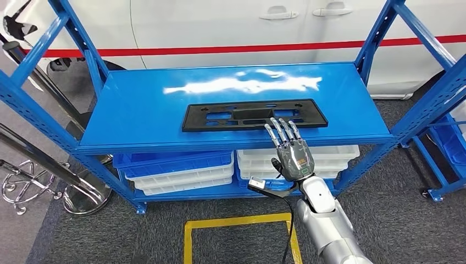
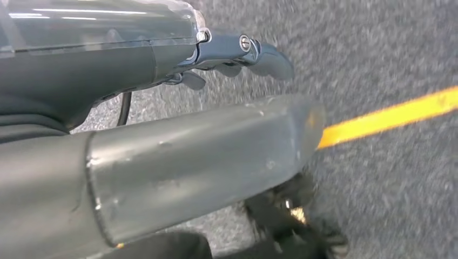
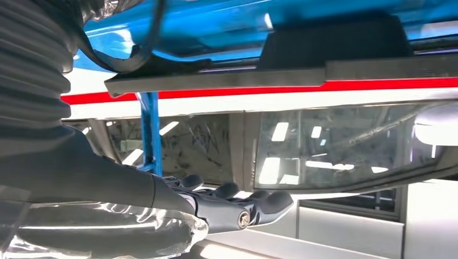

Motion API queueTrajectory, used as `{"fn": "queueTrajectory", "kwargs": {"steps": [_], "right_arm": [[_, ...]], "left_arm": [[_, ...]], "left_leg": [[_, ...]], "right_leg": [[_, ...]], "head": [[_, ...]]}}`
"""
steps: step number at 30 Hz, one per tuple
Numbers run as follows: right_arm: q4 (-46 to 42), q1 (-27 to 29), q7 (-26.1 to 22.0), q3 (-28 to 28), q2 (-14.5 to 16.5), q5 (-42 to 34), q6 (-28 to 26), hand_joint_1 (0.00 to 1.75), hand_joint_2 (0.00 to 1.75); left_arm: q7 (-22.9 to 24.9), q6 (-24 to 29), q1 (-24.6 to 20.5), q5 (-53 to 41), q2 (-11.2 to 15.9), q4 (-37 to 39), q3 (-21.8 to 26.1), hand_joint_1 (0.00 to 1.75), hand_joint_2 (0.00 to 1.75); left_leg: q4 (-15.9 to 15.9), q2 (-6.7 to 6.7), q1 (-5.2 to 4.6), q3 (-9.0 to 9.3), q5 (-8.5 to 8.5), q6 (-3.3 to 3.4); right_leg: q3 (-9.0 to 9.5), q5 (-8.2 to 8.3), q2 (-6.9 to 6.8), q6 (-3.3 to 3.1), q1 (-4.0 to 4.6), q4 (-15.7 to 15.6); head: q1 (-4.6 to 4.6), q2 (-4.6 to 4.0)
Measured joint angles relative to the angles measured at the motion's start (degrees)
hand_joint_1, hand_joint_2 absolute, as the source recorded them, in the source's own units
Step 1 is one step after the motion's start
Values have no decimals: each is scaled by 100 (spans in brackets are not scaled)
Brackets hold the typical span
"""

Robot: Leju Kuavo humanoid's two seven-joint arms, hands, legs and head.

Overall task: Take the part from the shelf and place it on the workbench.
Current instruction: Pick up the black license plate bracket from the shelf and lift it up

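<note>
A flat black plastic part (image 1: 253, 115) with several cut-outs lies lengthwise on the top board of the blue shelf (image 1: 143, 104), near its front edge. My right hand (image 1: 291, 151) reaches up from below with its fingers straight and spread, their tips at the part's near edge, right of its middle. It holds nothing. In the right wrist view the hand (image 3: 162, 205) has its fingers stretched out, and the part (image 3: 335, 48) is a little way off from them. My left hand (image 2: 162, 151) hangs over grey carpet, its fingers loose and empty.
Blue and white bins (image 1: 176, 165) fill the shelf's lower level. A white car with a red stripe (image 1: 220, 27) stands right behind the shelf. Chrome stands (image 1: 77, 192) are at the left, another blue rack (image 1: 448, 137) at the right. Yellow tape (image 1: 236, 223) marks the floor.
</note>
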Motion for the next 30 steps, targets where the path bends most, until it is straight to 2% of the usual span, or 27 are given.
{"fn": "queueTrajectory", "kwargs": {"steps": [1,2,3,5,6,7,10,12,14,16,17,18,19,20,21,22,23,25,27,28,29,30], "right_arm": [[-2,9,7,-1,11,8,0,0,175],[-2,17,12,-1,17,11,1,0,175],[-2,22,16,-1,20,13,1,0,175],[-8,22,27,-1,23,14,1,0,175],[-12,21,31,-1,26,14,0,0,175],[-16,20,37,-1,28,14,0,0,175],[-24,25,51,-1,33,15,0,0,175],[-37,24,55,-4,33,15,0,0,175],[-48,20,60,-14,32,15,1,0,175],[-49,43,65,-22,32,15,2,0,175],[-49,65,67,-25,32,15,2,0,175],[-49,83,73,-25,32,15,2,0,175],[-49,93,81,-25,32,14,2,0,175],[-50,95,90,-26,31,14,2,0,175],[-52,91,98,-27,30,12,2,0,175],[-57,83,103,-30,30,10,2,0,175],[-62,81,106,-32,29,9,2,0,175],[-78,81,108,-34,30,5,2,0,175],[-105,88,111,-37,27,4,1,0,175],[-119,83,114,-39,28,4,1,0,175],[-132,80,118,-41,30,6,0,0,175],[-138,78,121,-43,33,9,0,0,175]], "left_arm": [[5,-11,-2,1,22,0,3,0,0],[8,-25,1,3,38,0,4,0,0],[9,-38,3,4,53,0,6,0,0],[6,-71,-3,6,79,0,8,0,0],[-1,-86,-11,3,87,0,9,0,0],[-13,-104,-17,-5,90,0,9,0,0],[-52,-148,-17,-34,89,0,9,0,0],[-78,-194,-20,-39,86,0,9,0,0],[-110,-256,-30,-49,86,0,9,0,0],[-145,-311,-35,-61,90,0,9,0,0],[-164,-333,-35,-70,91,0,9,0,0],[-180,-351,-30,-78,91,0,8,0,0],[-194,-365,-23,-86,91,0,8,0,0],[-207,-376,-16,-93,90,0,7,0,0],[-216,-387,-11,-97,87,0,5,0,0],[-223,-394,-14,-99,82,0,4,0,0],[-230,-398,-19,-101,78,0,3,0,0],[-239,-401,-28,-104,73,0,2,0,0],[-246,-388,-28,-103,75,-1,1,0,0],[-249,-368,-34,-101,76,-1,0,0,0],[-252,-345,-39,-98,77,-1,0,0,0],[-253,-321,-41,-96,76,-1,0,0,0]], "left_leg": [[305,0,1,-182,-63,-10],[418,0,1,-276,-16,-13],[290,0,2,-254,149,-9],[-438,1,2,32,601,21],[-802,0,-6,191,749,38],[-1036,-4,-13,293,816,61],[-1176,-16,-27,340,812,135],[-1230,-13,-4,361,838,199],[-1274,-6,8,381,835,265],[-1280,-4,-4,393,789,308],[-1279,-6,-10,412,766,315],[-1278,-10,-14,448,735,316],[-1278,-13,-17,499,702,310],[-1278,-15,-19,560,665,299],[-1279,-15,-22,612,623,280],[-1275,-16,-27,650,581,252],[-1277,-14,-28,672,547,220],[-1293,-11,-29,710,491,144],[-1229,-3,-24,738,416,84],[-1044,-1,-23,674,340,57],[-757,-1,-14,527,237,34],[-361,-1,-9,291,125,11]], "right_leg": [[5,-10,1,-7,2,6],[13,-23,5,-8,3,14],[25,-39,9,-4,3,25],[56,-81,15,21,2,54],[61,-102,18,42,14,74],[56,-111,19,69,23,85],[40,-100,24,152,43,70],[14,-178,22,205,36,154],[-221,-447,19,243,25,642],[-623,-716,17,261,19,1389],[-761,-731,16,262,14,1617],[-802,-636,16,255,12,1646],[-726,-440,15,239,12,1445],[-562,-194,14,212,16,1079],[-381,-20,8,179,30,704],[-223,58,3,149,51,371],[-126,55,-3,125,73,173],[-50,-61,1,86,99,52],[60,-86,4,34,64,7],[140,-99,3,3,42,-30],[217,-125,-1,-23,26,-59],[283,-171,-1,-42,23,-73]], "head": [[0,-1],[0,-1],[0,-1],[0,-1],[0,0],[0,0],[1,0],[1,-1],[2,-1],[2,-1],[2,0],[2,0],[2,-1],[2,-1],[2,-1],[3,-1],[3,-1],[3,0],[2,0],[2,0],[2,0],[1,-1]]}}
